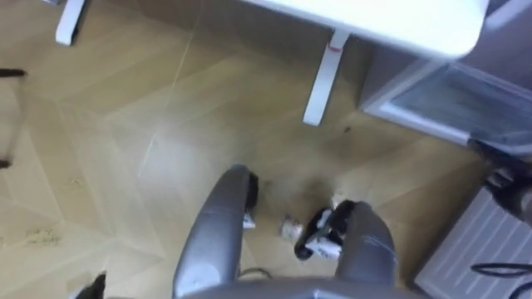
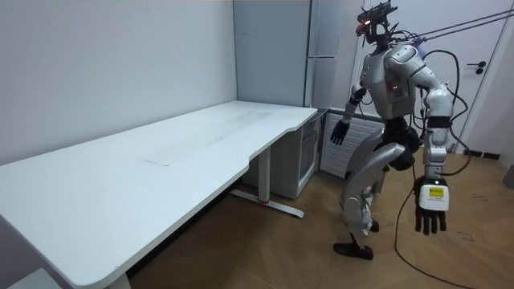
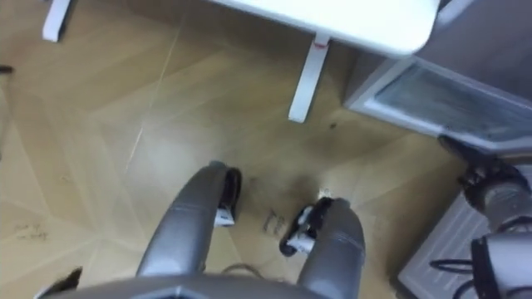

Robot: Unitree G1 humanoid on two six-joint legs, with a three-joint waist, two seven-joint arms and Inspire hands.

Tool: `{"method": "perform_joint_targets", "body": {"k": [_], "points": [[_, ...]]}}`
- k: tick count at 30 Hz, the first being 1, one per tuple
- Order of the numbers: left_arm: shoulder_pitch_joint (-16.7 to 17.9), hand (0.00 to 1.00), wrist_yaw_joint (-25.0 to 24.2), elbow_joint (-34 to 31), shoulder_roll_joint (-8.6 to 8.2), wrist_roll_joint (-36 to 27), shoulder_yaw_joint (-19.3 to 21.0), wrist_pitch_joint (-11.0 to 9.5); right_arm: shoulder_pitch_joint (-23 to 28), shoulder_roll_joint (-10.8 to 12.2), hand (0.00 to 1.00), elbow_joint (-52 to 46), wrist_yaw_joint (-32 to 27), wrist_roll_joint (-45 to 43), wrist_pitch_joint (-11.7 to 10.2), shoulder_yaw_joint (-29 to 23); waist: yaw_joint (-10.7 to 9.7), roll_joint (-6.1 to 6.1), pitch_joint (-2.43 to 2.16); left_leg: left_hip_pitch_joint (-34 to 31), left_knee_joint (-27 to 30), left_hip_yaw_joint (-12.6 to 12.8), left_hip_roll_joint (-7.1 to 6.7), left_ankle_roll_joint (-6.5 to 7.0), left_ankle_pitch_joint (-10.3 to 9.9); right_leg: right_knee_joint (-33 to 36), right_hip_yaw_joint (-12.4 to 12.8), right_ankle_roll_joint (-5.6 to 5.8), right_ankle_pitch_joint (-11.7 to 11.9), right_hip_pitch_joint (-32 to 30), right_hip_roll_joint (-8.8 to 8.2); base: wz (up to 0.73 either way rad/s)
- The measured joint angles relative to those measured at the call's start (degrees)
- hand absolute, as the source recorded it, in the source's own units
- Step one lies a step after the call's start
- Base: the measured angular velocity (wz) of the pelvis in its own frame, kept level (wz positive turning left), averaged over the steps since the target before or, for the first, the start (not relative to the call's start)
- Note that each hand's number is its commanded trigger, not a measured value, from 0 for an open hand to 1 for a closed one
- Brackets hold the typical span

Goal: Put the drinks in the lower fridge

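Room view: right hand (image 2: 340, 128) (relaxed) near fridge (image 2: 311, 159).

Wooden floor (image 1: 125, 124), white desk (image 2: 161, 168) standing on it, low fridge (image 1: 465, 104) beside the desk

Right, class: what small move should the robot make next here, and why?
Probably a small step towards the low glass-door fridge beside the white desk, with the right robot hand reaching for its door. The fridge looks shut, and both that hand and the left robot hand hang open, holding nothing.
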Motion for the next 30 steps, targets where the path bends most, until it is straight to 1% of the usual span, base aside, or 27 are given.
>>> {"method": "perform_joint_targets", "body": {"k": [2,4,5,6,7,8,9,10,11,12,13,14,15,16,17,18,19,20,21,22,23,25,26,27,28,29,30], "points": [[-1.54,0.0,-0.55,1.23,-0.2,1.16,-0.02,0.37,1.53,0.14,0.0,0.95,2.59,-6.16,1.12,1.95,-0.07,0.08,-0.12,2.77,-2.07,0.01,-0.02,0.07,0.06,-2.41,-0.12,0.4,0.68,2.72,0.59,-0.05],[-3.88,0.0,-1.21,2.86,-0.28,1.35,-0.16,0.52,4.65,0.58,0.0,0.84,4.61,-13.88,1.48,5.83,0.37,0.71,-0.95,6.48,-4.97,-0.16,0.57,0.11,0.43,-7.03,-0.61,0.78,2.25,6.93,2.12,-0.06],[-4.45,0.0,-1.25,3.3,-0.29,1.37,-0.14,0.55,5.13,0.88,0.0,0.83,4.96,-15.16,1.54,6.48,0.56,0.83,-1.03,7.38,-5.67,-0.18,0.64,0.12,0.59,-7.96,-0.9,0.82,2.54,8.01,2.31,0.0],[-5.91,0.0,-1.28,5.13,-0.4,1.57,-0.14,0.56,6.34,1.65,0.0,0.79,5.64,-17.05,1.96,6.94,0.55,0.96,-1.05,9.37,-7.12,-0.2,0.62,0.17,0.9,-9.73,-1.3,1.0,3.1,10.17,2.54,0.06],[-6.86,0.0,-1.23,6.3,-0.65,1.91,-0.18,0.6,7.61,2.58,0.0,0.78,6.33,-17.75,2.32,6.91,0.19,1.29,-1.21,11.1,-8.4,-0.49,0.69,0.11,1.07,-11.64,-1.65,1.27,3.62,12.15,3.13,0.06],[-7.3,0.0,-1.18,6.8,-0.75,2.36,-0.18,0.65,8.25,3.11,0.0,0.8,6.7,-17.74,2.52,6.89,0.1,1.29,-1.24,11.91,-9.13,-0.55,0.73,0.07,1.2,-12.64,-1.76,1.32,3.89,12.95,3.37,0.0],[-7.89,0.0,-1.22,7.69,-0.98,2.69,-0.15,0.67,8.99,4.36,0.0,0.85,7.06,-17.82,2.72,6.89,0.19,1.34,-1.31,13.53,-10.54,-0.54,0.84,-0.06,1.53,-14.5,-1.78,1.45,4.53,14.71,3.91,-0.05],[-8.54,0.0,-1.31,8.54,-1.55,2.93,-0.08,0.76,9.69,5.71,0.0,0.86,7.52,-17.97,3.22,6.83,0.01,1.49,-1.3,15.53,-12.18,-0.37,0.92,-0.06,1.96,-16.4,-1.88,1.49,5.26,16.47,4.26,-0.07],[-9.06,0.0,-1.38,9.31,-1.97,2.95,-0.09,0.84,10.29,6.29,0.0,0.84,7.78,-17.97,3.26,6.79,-0.2,1.48,-1.27,16.64,-13.17,-0.13,0.91,-0.01,2.22,-17.29,-1.84,1.58,5.58,17.26,4.31,-0.08],[-9.83,0.0,-1.91,10.47,-2.83,2.97,-0.09,0.89,11.41,7.32,0.0,0.83,8.59,-17.97,3.27,6.76,-0.2,1.57,-1.22,18.85,-15.16,0.36,0.82,0.05,2.72,-19.15,-1.7,1.8,6.15,19.12,4.43,-0.1],[-10.05,0.0,-2.52,11.3,-3.6,3.1,-0.09,0.92,12.28,8.33,0.0,0.55,9.21,-18.06,3.4,6.69,-0.19,1.78,-1.28,21.19,-17.29,0.91,0.84,0.09,3.27,-21.23,-1.59,1.97,6.93,21.21,4.67,-0.13],[-10.06,0.0,-2.72,11.48,-3.87,3.49,-0.08,0.93,12.51,8.83,0.0,0.08,9.43,-18.1,3.54,6.69,-0.17,1.74,-1.31,22.3,-18.32,1.32,0.87,0.11,3.51,-22.09,-1.39,2.02,7.25,22.01,4.8,-0.2],[-10.08,0.0,-3.2,11.66,-4.3,4.16,0.45,0.96,13.34,10.07,0.0,-0.54,9.78,-18.0,3.7,6.48,-0.17,1.34,-1.11,24.57,-20.47,1.96,0.85,-0.05,4.09,-23.84,-0.66,2.13,7.86,23.72,5.17,-0.2],[-10.04,0.0,-3.41,11.89,-4.67,4.66,1.15,0.95,13.52,11.54,0.0,-0.63,10.01,-17.72,3.73,5.67,-0.47,0.96,-0.97,26.84,-22.76,2.12,0.82,-0.22,4.75,-26.11,-0.73,2.17,8.61,25.96,5.56,-0.14],[-10.04,0.0,-3.4,12.02,-4.9,4.64,1.44,0.95,13.74,12.24,0.0,-0.65,10.18,-17.68,3.77,5.28,-0.85,0.94,-0.99,27.97,-23.9,2.12,0.82,-0.26,5.09,-27.34,-0.97,2.19,9.01,26.98,5.79,0.0],[-9.94,0.0,-3.36,12.39,-5.43,4.64,1.54,0.94,14.64,13.46,0.0,-0.82,10.55,-17.33,3.87,4.64,-1.46,0.81,-1.07,30.15,-25.95,2.2,0.81,-0.38,5.68,-29.64,-1.18,2.27,9.76,29.01,6.2,0.0],[-9.92,0.0,-3.33,12.9,-6.16,4.64,2.02,0.94,15.49,14.15,0.0,-2.01,10.86,-17.18,3.83,4.64,-1.65,0.72,-1.12,32.02,-27.37,2.44,0.84,-0.46,5.93,-31.46,-1.24,2.33,10.32,30.81,6.53,-0.06],[-9.93,0.0,-3.34,13.15,-6.46,4.65,2.1,0.93,16.03,14.37,0.0,-2.76,10.96,-17.23,3.83,4.63,-1.65,0.76,-1.17,32.94,-27.81,2.55,0.85,-0.48,5.94,-32.2,-1.21,2.4,10.48,31.75,6.69,-0.1],[-9.92,0.0,-3.36,13.88,-6.74,4.78,2.2,0.93,17.19,14.75,0.0,-3.82,11.34,-17.68,3.8,4.47,-1.77,0.46,-1.17,34.93,-28.64,2.74,0.85,-0.5,5.95,-33.73,-0.95,2.61,10.75,33.75,7.04,-0.09],[-9.67,0.0,-3.53,14.43,-6.94,5.22,3.07,0.98,17.93,15.38,0.0,-3.89,11.41,-17.93,3.62,3.94,-1.75,0.28,-1.32,36.94,-29.74,2.96,0.84,-0.54,5.94,-35.2,-0.68,2.77,10.99,35.81,7.4,-0.09],[-9.49,0.0,-3.48,14.59,-7.14,5.31,4.03,0.99,18.27,15.71,0.0,-3.89,11.41,-18.02,3.51,3.52,-1.75,0.11,-1.42,37.79,-30.29,3.14,0.84,-0.59,5.95,-35.72,-0.53,2.81,11.06,36.54,7.5,-0.08],[-8.74,0.0,-3.46,15.17,-8.2,5.67,8.01,1.0,19.74,16.94,0.0,-4.17,11.79,-17.96,3.31,1.67,-1.76,-0.29,-1.54,40.2,-31.53,3.24,0.87,-0.8,5.82,-37.62,-0.48,2.94,11.53,39.23,8.03,-0.02],[-8.57,0.0,-3.47,15.16,-8.41,5.68,8.63,1.02,20.17,17.16,0.0,-4.35,11.91,-17.8,3.3,1.5,-1.85,-0.34,-1.55,40.59,-31.76,3.24,0.87,-0.84,5.8,-38.2,-0.49,2.96,11.65,39.79,8.15,0.0],[-8.26,0.0,-3.4,15.2,-8.96,6.25,9.58,1.07,21.33,17.39,0.0,-5.22,11.9,-17.61,3.15,1.02,-1.88,-0.48,-1.58,41.56,-32.28,3.27,0.82,-0.87,5.76,-39.07,-0.61,3.0,11.98,40.88,8.22,0.0],[-7.83,0.0,-3.24,15.64,-9.8,7.08,10.77,1.13,22.43,17.52,0.0,-5.91,11.89,-17.49,3.15,0.03,-1.87,-0.35,-1.53,42.68,-32.45,3.32,0.71,-0.87,5.73,-39.64,-0.61,3.18,12.2,42.17,8.22,0.0],[-7.65,0.0,-3.13,15.82,-10.16,7.55,11.2,1.24,22.85,17.65,0.0,-5.99,11.88,-17.48,3.12,-0.16,-1.9,-0.31,-1.6,43.16,-32.55,3.42,0.67,-0.87,5.72,-40.01,-0.6,3.29,12.31,42.72,8.22,-0.04],[-7.45,0.0,-2.86,15.98,-10.54,8.4,11.71,2.0,23.56,18.0,0.0,-6.22,11.84,-17.52,3.1,-0.92,-1.94,-0.48,-1.49,44.2,-33.04,3.46,0.59,-0.88,5.72,-40.5,-0.52,3.32,12.35,43.74,8.25,0.0]]}}
